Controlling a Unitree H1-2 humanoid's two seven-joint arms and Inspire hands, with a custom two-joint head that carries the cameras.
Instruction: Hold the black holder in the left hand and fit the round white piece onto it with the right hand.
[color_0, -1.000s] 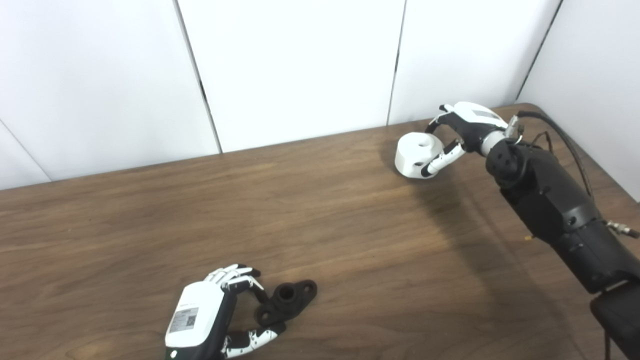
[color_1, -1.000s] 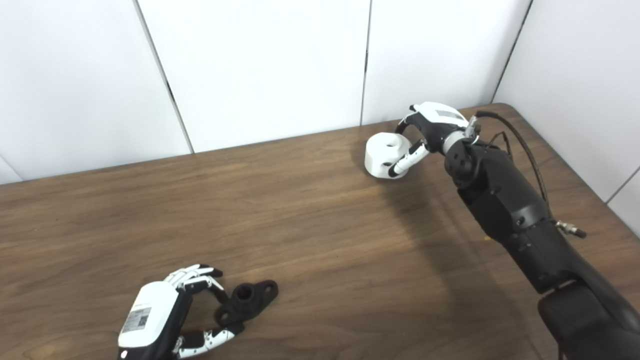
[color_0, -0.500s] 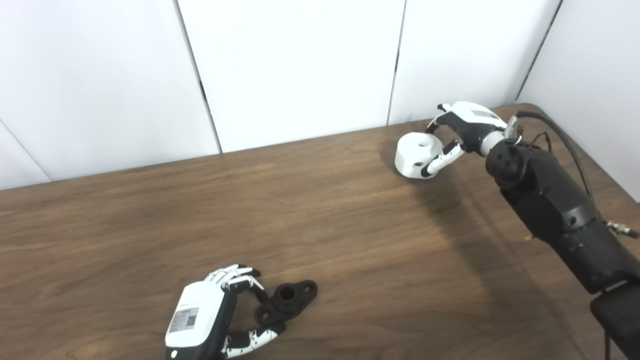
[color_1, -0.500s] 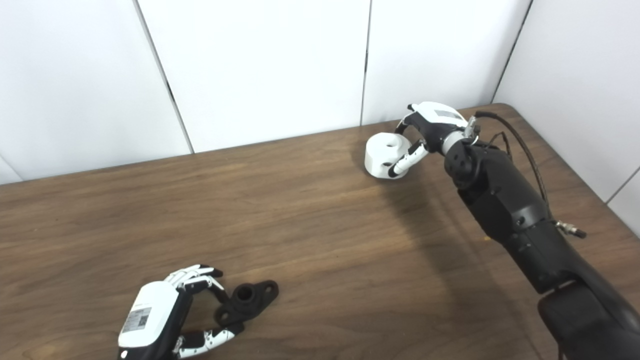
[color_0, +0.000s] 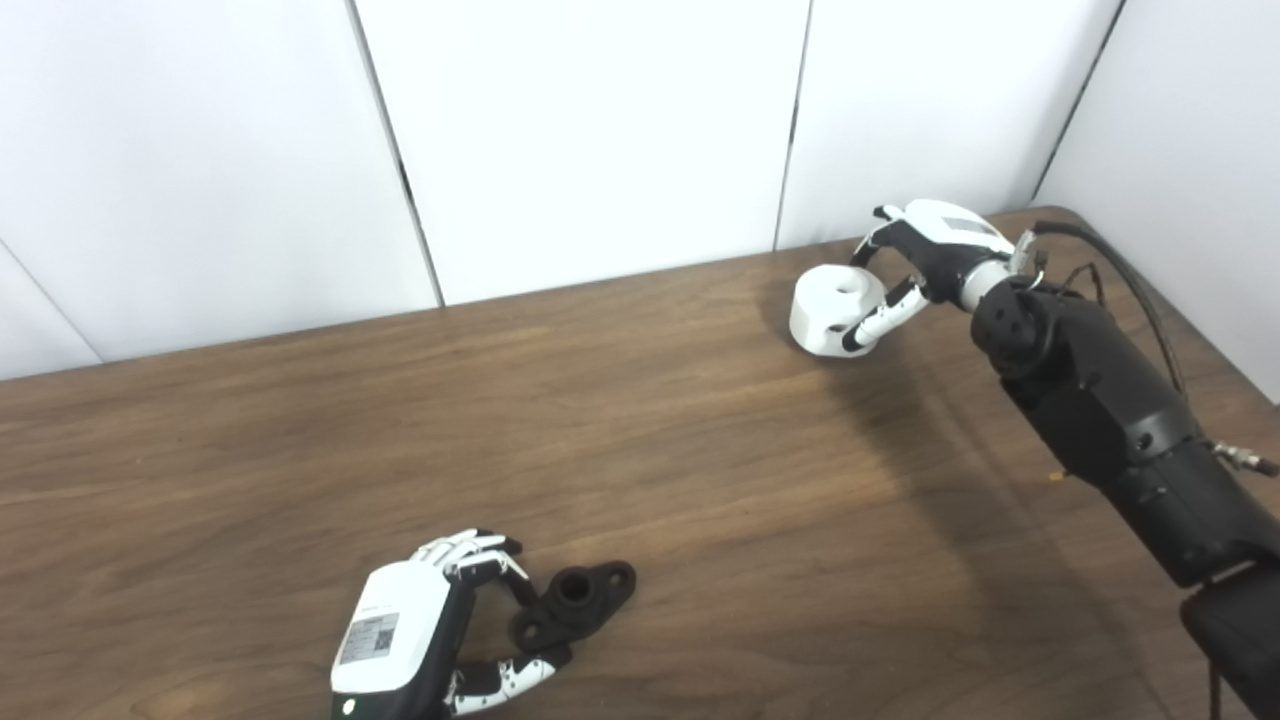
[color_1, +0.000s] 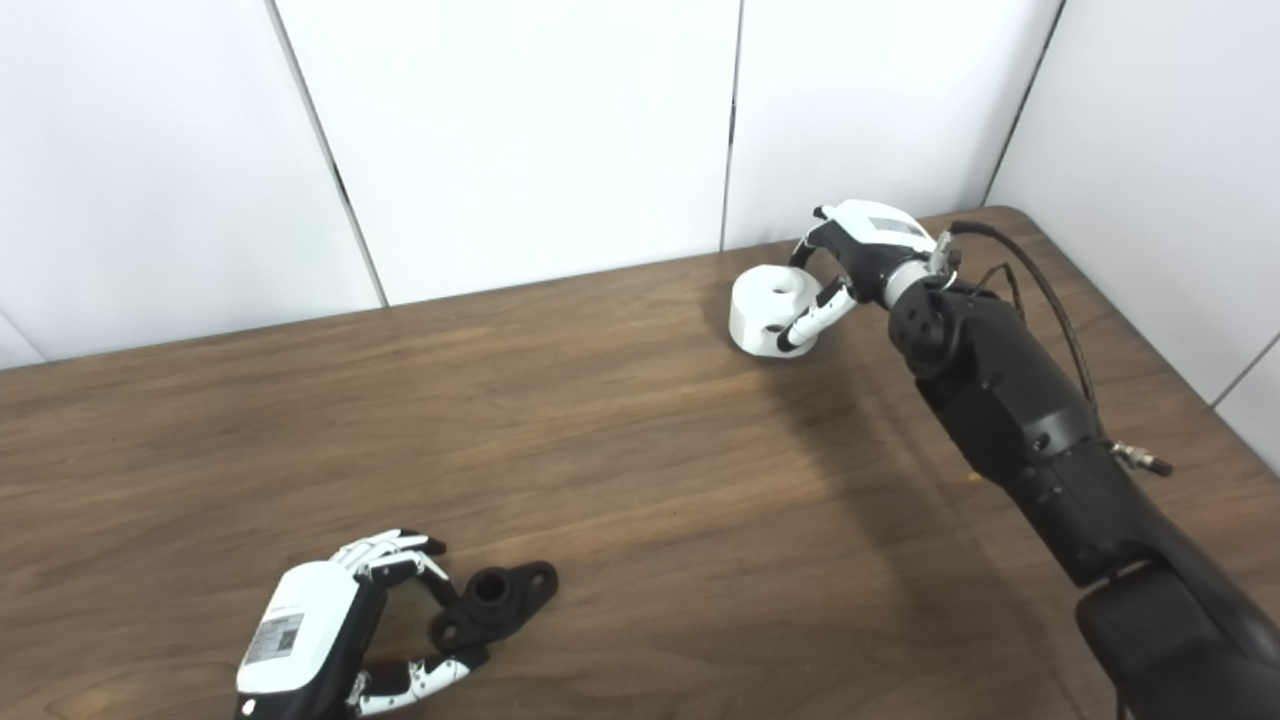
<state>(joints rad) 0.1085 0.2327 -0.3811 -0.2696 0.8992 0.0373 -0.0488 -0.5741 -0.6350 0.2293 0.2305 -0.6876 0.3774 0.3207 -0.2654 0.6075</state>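
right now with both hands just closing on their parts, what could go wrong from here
1. The right hand wraps only the near side of the round white piece, with fingers curling over its rim; lifted like this, it may tip or slip out.
2. The left hand touches just one end of the black holder, which lies flat on the table; closing could push it away rather than grip it.
3. The parts sit far apart, so a loose grasp on either might fail during the carry.

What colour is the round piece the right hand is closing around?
White. The round piece, held by the right hand, shows best in the left eye view.
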